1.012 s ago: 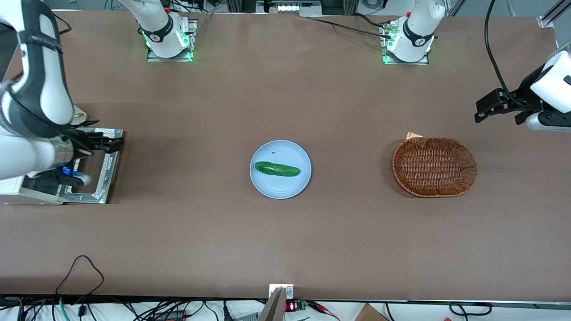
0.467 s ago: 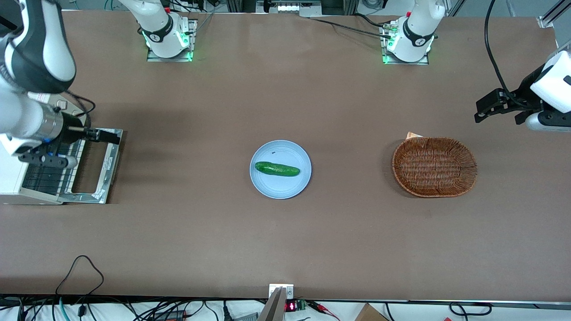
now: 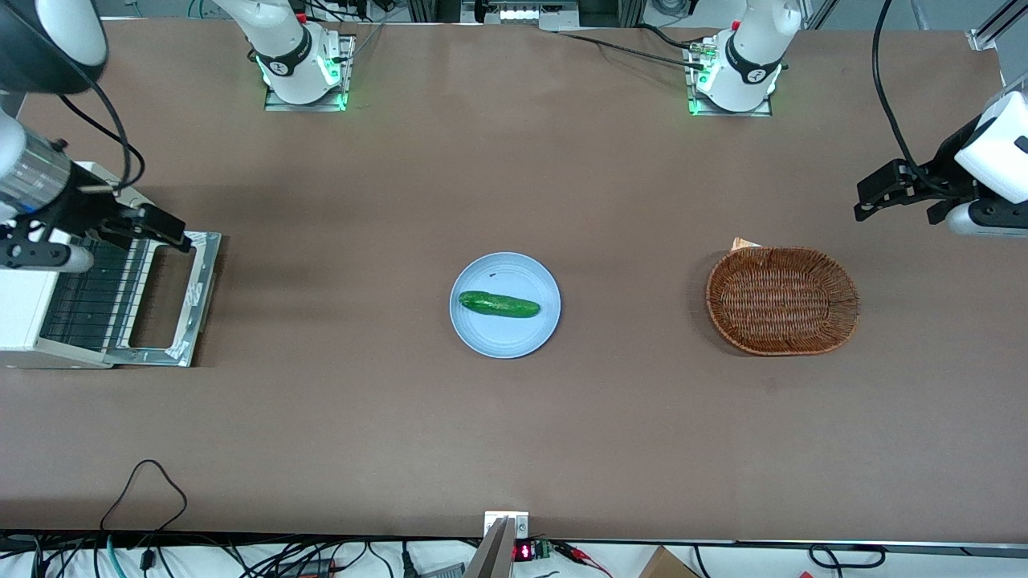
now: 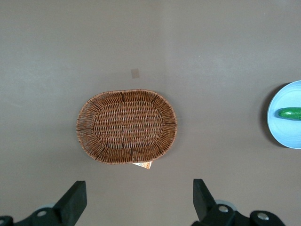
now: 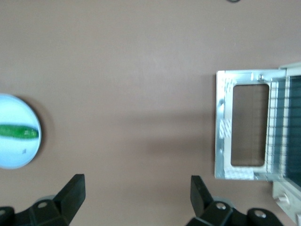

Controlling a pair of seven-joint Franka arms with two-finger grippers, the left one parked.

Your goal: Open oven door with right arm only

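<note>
The small white toaster oven (image 3: 18,315) stands at the working arm's end of the table. Its oven door (image 3: 202,289) lies folded down flat on the table in front of the oven, window facing up, and the wire rack (image 3: 88,299) shows inside. The door also shows in the right wrist view (image 5: 223,134). The right arm's black gripper (image 3: 170,231) hangs above the door's corner farther from the front camera, clear of the door. In the right wrist view the gripper (image 5: 136,190) is open and empty, with bare table between its fingers.
A light blue plate (image 3: 482,333) with a cucumber (image 3: 499,304) sits mid-table. A wicker basket (image 3: 782,299) lies toward the parked arm's end. Both arm bases (image 3: 301,68) stand along the table edge farthest from the front camera. A black cable loop (image 3: 144,482) lies near the front edge.
The right arm has lifted and shifted slightly toward the oven. The door stays flat on the table.
</note>
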